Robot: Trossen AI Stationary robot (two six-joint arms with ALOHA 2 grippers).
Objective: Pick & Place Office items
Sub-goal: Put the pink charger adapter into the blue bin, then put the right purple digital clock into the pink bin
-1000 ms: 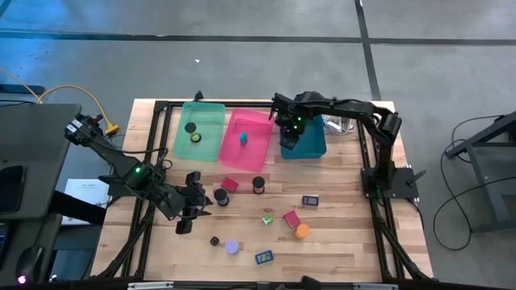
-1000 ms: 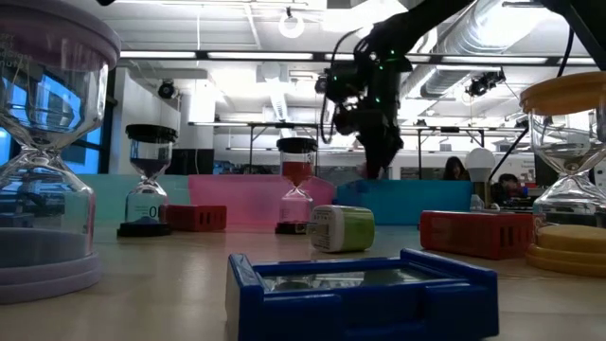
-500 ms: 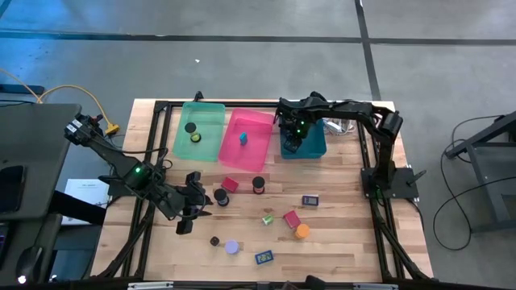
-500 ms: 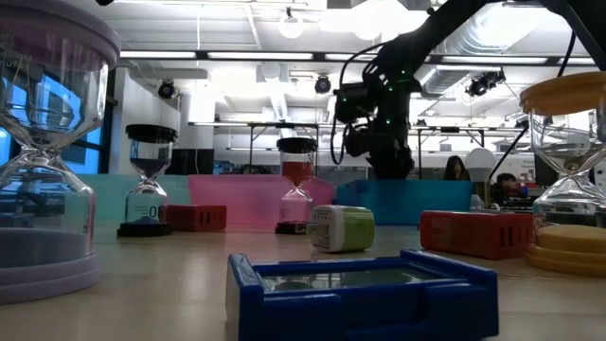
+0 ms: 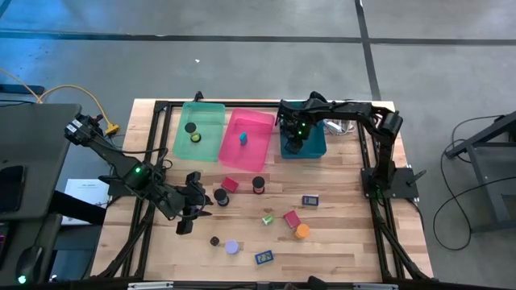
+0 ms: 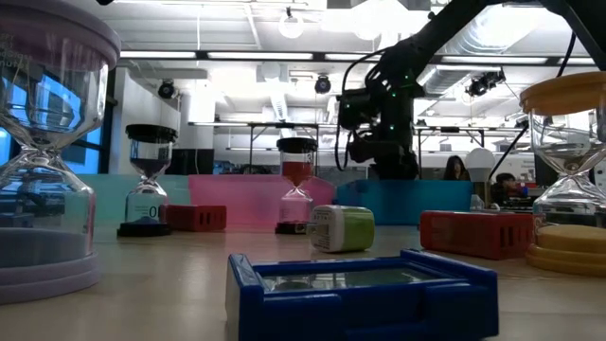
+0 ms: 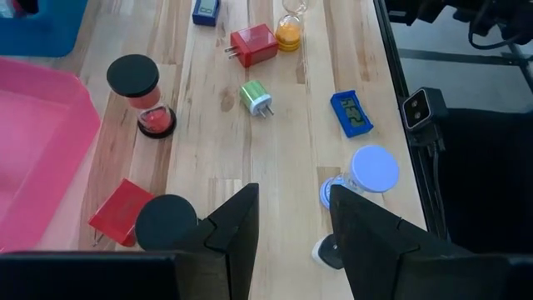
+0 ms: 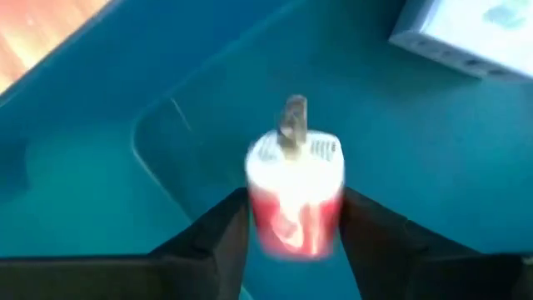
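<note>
My right gripper point(image 5: 295, 143) points down over the teal bin point(image 5: 314, 145), opening around a red and white plug point(image 8: 293, 196). In the low view it point(image 6: 383, 163) dips behind the bin's wall. My left gripper point(image 5: 193, 211) hovers open above the table's left part, nothing between its fingers point(image 7: 293, 233). Beside it stand a black-topped sand timer point(image 7: 165, 221) and a lavender-topped one point(image 7: 373, 168). Red blocks point(image 5: 230, 184), a green plug point(image 5: 267, 218), a blue clock point(image 5: 264, 257) and an orange timer point(image 5: 301, 231) lie on the wood. My right gripper is letting go of the plug, its two fingers opening at the red sides point(image 8: 260, 218), coming from above. The plug's white end with the metal prong point(image 8: 293, 121) points up toward the gripper. It hangs clear of the floor.
A green bin point(image 5: 200, 109) and a pink bin point(image 5: 251, 117) stand left of the teal one, each with small items inside. A white box point(image 8: 466, 37) lies in the teal bin. Black frame rails point(image 5: 153, 161) border the table.
My right gripper has sunk toward the teal bin and shifted a little toward the table's right edge, carrying the plug with it.
</note>
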